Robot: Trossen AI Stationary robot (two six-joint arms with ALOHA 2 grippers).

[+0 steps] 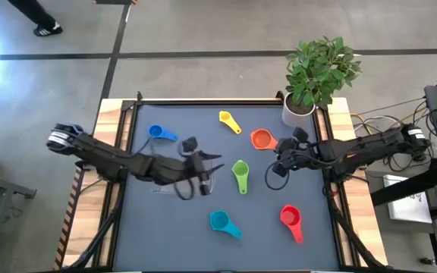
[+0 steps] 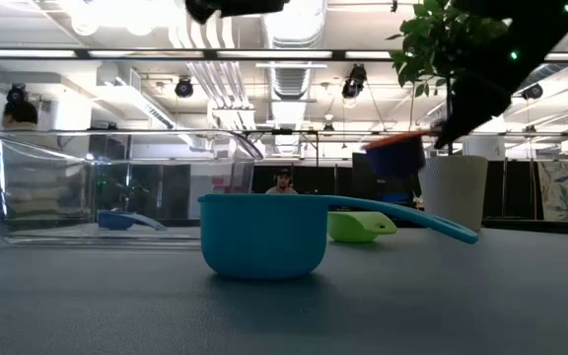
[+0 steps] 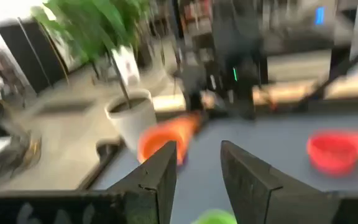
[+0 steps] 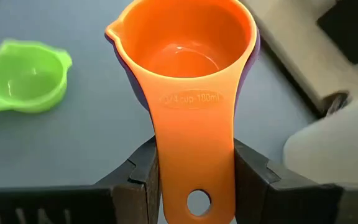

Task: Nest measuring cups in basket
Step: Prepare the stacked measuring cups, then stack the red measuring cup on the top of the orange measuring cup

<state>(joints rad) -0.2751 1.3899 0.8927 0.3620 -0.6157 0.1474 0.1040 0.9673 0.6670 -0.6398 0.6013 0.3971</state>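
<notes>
— Dark blue-grey matting covers the table [image 1: 165,227], and a white pot [image 1: 297,112] with a leafy plant [image 1: 322,70] stands at its far right corner. What lies around the orange cup?

— The orange measuring cup [image 1: 262,139] sits just beside that pot, with the yellow cup [image 1: 228,120] to its left and the green cup [image 1: 240,173] nearer the front. The blue cup [image 1: 160,133] is far left, the teal cup [image 1: 222,222] and the red cup [image 1: 291,219] at the front. The clear basket [image 2: 116,187] is at the left, under the left arm.

— Which way does the orange one point?

— Its handle runs right, toward the right gripper [image 1: 282,154], and its bowl left. In the right wrist view the right gripper [image 4: 194,168] has its fingers [image 4: 143,171] clamped on the flat handle of the orange cup [image 4: 188,68].

— Anything that view adds?

— A purple rim [image 4: 254,46] peeks out under the orange bowl, so the orange cup sits in a purple one; the high view hides that. The low view shows the pair [image 2: 397,153] raised above the table surface.

— And the left gripper?

— The left gripper [image 1: 202,171] hovers above the basket; in its wrist view the fingers [image 3: 157,177] stand apart on nothing.
</notes>
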